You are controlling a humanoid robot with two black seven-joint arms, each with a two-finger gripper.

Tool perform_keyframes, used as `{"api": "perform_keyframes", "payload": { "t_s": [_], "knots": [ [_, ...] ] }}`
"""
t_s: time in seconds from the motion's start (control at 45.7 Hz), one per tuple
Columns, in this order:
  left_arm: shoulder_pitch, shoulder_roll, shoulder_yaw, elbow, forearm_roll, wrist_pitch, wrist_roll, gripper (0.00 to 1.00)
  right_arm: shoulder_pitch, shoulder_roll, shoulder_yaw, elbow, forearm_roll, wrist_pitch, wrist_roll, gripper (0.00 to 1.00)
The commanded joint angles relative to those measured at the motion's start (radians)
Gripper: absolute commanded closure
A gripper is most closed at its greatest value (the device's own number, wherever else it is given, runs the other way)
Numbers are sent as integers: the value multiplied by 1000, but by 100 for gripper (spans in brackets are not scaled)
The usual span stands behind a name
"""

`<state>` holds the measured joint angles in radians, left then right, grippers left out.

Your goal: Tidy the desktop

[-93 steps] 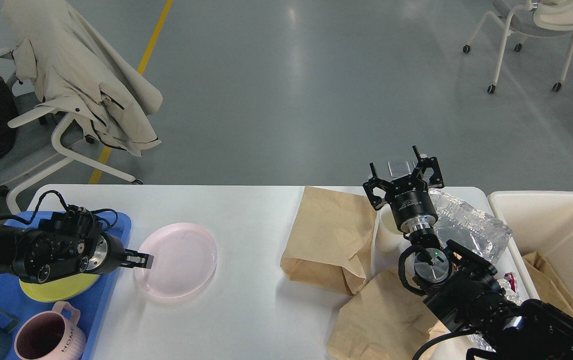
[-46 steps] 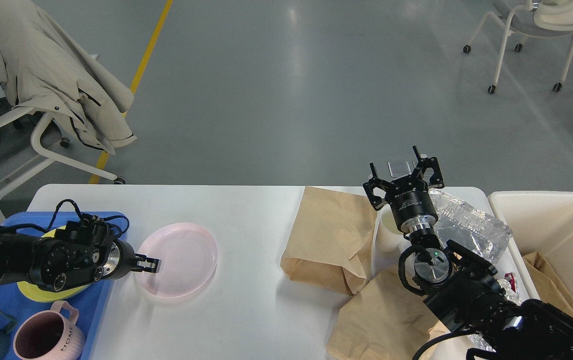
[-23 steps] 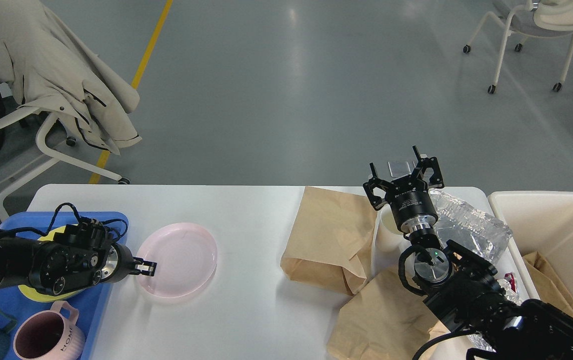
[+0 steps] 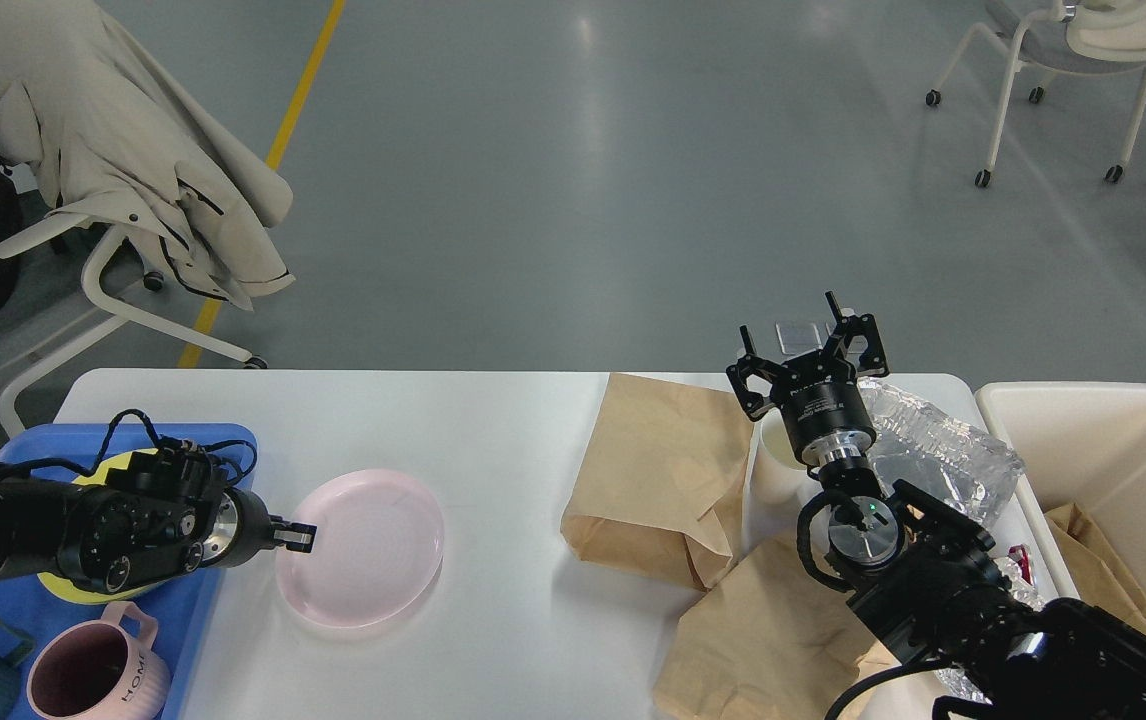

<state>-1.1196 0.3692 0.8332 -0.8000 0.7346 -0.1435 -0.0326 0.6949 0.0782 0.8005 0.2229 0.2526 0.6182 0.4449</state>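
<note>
The robot's left gripper (image 4: 297, 537) pinches the near-left rim of a pink plate (image 4: 361, 548), its two fingers closed on the edge, beside a blue tray (image 4: 203, 600) that already carries a yellow plate (image 4: 61, 585) and a pink mug (image 4: 98, 675). The plate looks tipped, with a shadow under its far right side. The step in hand appears to be carrying this plate to the tray: a thin rim held at one point can twist or slip, so a level, slow carry that clears the tray's raised wall seems wise, with the plate set on the yellow one, clear of the mug

The right gripper (image 4: 805, 350) hangs with fingers spread wide and nothing between them, above a paper cup (image 4: 768, 460) and crumpled clear plastic (image 4: 933, 445)

The desktop (image 4: 503, 430), a broad white top with rounded corners and a matte face, fills the lower half of the view. Its left end is taken up by the blue tray and its middle is mostly bare; its right end is cluttered with brown paper bags (image 4: 663, 480) next to a cream bin (image 4: 1123, 450)
</note>
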Motion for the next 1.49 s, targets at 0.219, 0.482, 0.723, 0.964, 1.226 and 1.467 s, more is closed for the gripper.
{"api": "perform_keyframes", "payload": {
  "t_s": [0.219, 0.482, 0.723, 0.964, 1.226, 1.467],
  "knots": [
    [-391, 172, -23, -64, -1, -309, -138, 100, 0, 0, 0, -1, 1, 0, 0, 0],
    [-563, 366, -14, -59, 182, -470, -288, 100, 0, 0, 0, -1, 0, 0, 0, 0],
    [-193, 399, 3, 267, 385, -208, -487, 100, 0, 0, -1, -1, 1, 0, 0, 0],
    [66, 301, -2, 576, 355, -123, -596, 100, 0, 0, -1, -1, 0, 0, 0, 0],
    [147, 287, -6, 594, 310, -91, -586, 100, 0, 0, 0, -1, 0, 0, 0, 0],
    [161, 283, -2, 593, 299, -88, -582, 77, 0, 0, -1, -1, 1, 0, 0, 0]
  ]
}}
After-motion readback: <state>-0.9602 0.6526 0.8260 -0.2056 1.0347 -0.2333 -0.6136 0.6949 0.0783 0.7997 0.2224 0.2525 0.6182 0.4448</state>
